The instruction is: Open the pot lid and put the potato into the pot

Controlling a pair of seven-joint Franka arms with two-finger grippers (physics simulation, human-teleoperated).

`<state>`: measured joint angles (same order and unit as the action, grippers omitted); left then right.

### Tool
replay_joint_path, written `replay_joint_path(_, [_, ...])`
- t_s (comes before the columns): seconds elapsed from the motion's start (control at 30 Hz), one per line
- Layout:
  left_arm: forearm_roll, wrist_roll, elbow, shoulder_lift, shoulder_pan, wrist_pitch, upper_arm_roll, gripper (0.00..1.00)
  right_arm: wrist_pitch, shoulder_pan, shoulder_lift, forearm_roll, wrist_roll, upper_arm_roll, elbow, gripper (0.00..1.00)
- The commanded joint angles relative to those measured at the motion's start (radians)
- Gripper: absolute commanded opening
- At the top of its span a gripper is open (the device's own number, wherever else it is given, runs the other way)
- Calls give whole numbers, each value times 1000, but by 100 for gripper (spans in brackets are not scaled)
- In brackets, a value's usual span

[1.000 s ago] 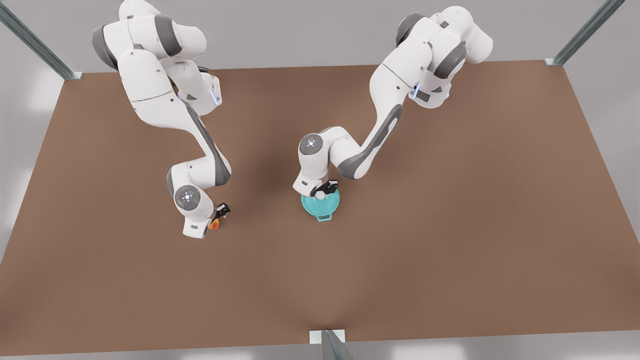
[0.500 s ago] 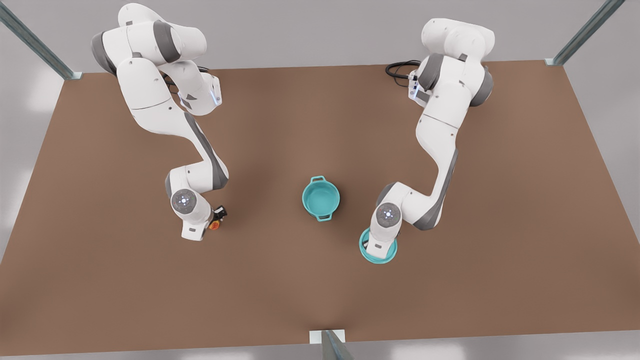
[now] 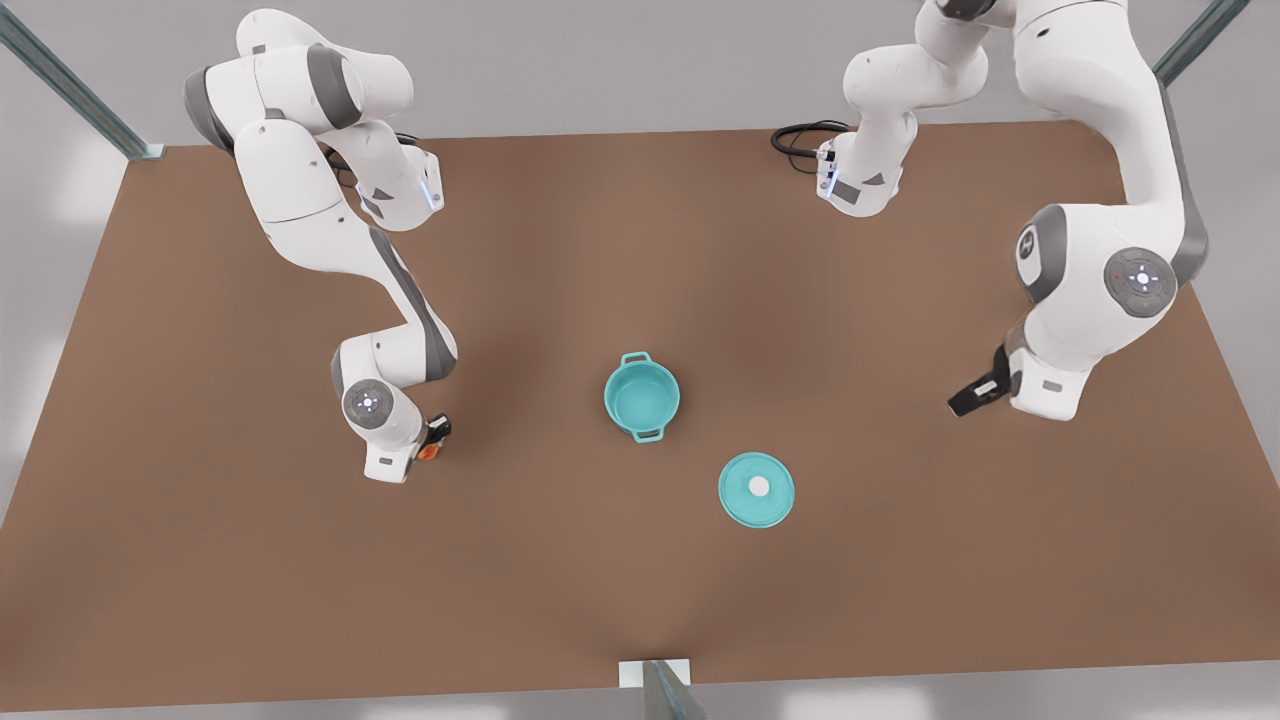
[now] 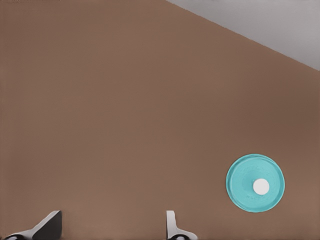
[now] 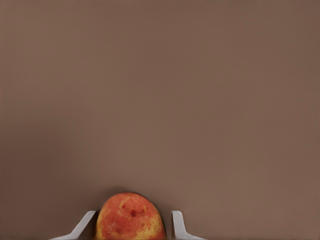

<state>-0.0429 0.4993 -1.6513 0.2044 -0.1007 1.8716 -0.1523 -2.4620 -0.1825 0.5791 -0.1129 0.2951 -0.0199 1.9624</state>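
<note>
The teal pot [image 3: 641,398] stands uncovered mid-table, its inside bare. The pot lid [image 3: 757,489], a flat teal disc with a white knob, lies on the table beside the pot, toward the front view's right. From the left wrist view the pot lid [image 4: 254,183] is far below. My left gripper [image 3: 962,403] hangs open and high at the front view's right, its fingertips [image 4: 170,217] wide apart with nothing between them. At the front view's left, my right gripper [image 3: 434,440] is down at the table, shut on the potato [image 5: 130,217], an orange-red lump with yellow patches.
A black cable [image 3: 800,135] loops at the table's far edge by one arm's base. Bare brown table [image 3: 640,580] lies all round the pot and lid.
The left gripper carried the lid off the pot, set it down beside it, let go and rose away to the front view's right. The right gripper stayed low over the potato.
</note>
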Motion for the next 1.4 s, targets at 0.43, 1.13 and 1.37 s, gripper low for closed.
replay_joint_path(0.43, [18, -487, 13, -8, -31, -74, 11, 100, 98, -11, -119, 4, 19, -49, -10, 51])
replay_joint_path(1.13, [12, -482, 7, -10, -31, -75, 10, 100, 167, -181, -114, 55, -5, -310, -293, 51])
replay_joint_path(1.37, [12, -481, 7, -10, -31, -75, 10, 100, 130, -294, 34, 47, -120, -304, -412, 50])
